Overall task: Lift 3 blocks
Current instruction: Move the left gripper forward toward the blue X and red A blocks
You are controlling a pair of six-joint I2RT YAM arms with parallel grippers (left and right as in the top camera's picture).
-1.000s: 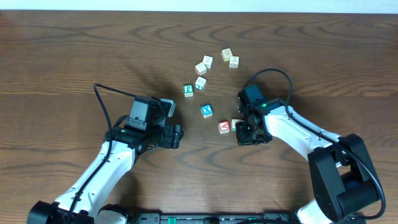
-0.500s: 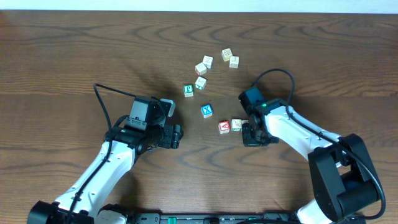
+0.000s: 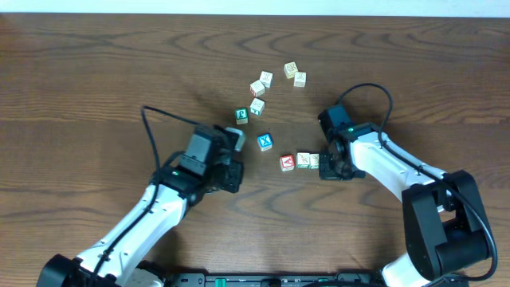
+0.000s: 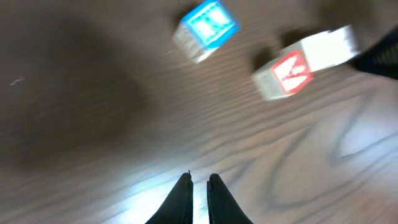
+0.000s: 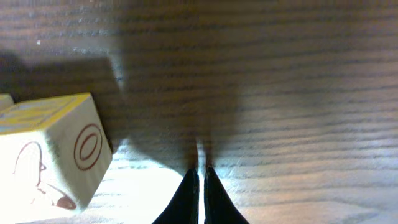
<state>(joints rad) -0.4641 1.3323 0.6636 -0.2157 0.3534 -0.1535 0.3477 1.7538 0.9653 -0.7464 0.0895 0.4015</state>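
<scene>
Blue cube (image 3: pixel 265 142) and right pincer (image 3: pixel 326 165) hem the blocks (image 3: pixel 303 161).

White "A" on the top of a red-faced small wooden cube (image 3: pixel 287 163), upside down as seen from the left wrist; white "X" on a blue-faced wooden cube (image 3: pixel 265 142), blurred in the left wrist view; red outlined "O" on one side of a pale cream wooden cube (image 5: pixel 53 155), plain in the right wrist view; white letter on a green-faced wooden cube (image 3: pixel 241 115), too small to read; marks on the other cream cubes (image 3: pixel 257 87) likewise unreadable.
</scene>
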